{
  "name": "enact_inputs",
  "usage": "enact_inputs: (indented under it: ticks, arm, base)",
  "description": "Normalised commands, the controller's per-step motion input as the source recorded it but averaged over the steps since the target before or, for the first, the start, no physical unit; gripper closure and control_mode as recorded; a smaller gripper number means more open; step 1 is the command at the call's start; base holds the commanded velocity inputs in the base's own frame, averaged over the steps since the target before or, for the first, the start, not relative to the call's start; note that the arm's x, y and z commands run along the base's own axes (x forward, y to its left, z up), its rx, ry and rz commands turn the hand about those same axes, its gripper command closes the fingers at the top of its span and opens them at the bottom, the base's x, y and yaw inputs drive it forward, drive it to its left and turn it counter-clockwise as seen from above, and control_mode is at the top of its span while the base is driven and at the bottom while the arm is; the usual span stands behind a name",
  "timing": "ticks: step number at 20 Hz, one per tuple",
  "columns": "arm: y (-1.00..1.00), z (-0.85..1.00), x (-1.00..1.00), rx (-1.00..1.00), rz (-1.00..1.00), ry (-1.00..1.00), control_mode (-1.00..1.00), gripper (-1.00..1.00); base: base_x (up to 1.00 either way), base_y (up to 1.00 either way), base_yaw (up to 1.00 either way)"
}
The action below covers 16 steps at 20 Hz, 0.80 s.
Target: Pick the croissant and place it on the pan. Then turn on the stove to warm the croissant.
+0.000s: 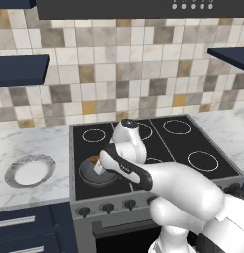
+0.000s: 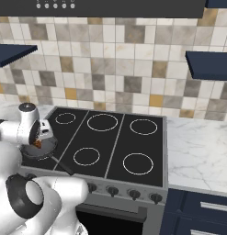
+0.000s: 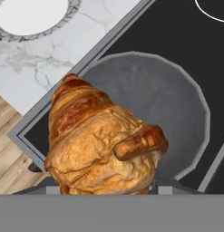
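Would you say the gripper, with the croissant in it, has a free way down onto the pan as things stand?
Probably yes. The gripper holds the croissant right over the pan, and the pan's dark inside looks bare beneath it, with nothing between them.

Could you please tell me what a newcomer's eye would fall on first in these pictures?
First, the golden-brown flaky croissant, held in the hand right in front of the hand camera, over the round dark grey frying pan. That pan sits on the front left burner of the wide black glass stove. A round white-and-grey plate lies on the marble counter to the stove's left.
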Motion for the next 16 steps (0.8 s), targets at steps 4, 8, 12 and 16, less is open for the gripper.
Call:
enact_inputs:
  ticks: [4,8,12,16]
  arm:
    - [0.07,-0.21,0.18,-0.02,0.00,0.02,-1.00,1.00]
    - [0.12,-0.23,0.20,-0.03,0.00,0.01,-1.00,1.00]
    - [0.08,-0.21,0.24,-0.02,0.00,0.01,-1.00,1.00]
    - [0.02,-0.22,0.25,0.00,0.00,0.02,-1.00,1.00]
  base:
    - [0.00,0.00,0.00]
    - [0.00,0.00,0.00]
    - [0.00,0.00,0.00]
    - [0.00,0.00,0.00]
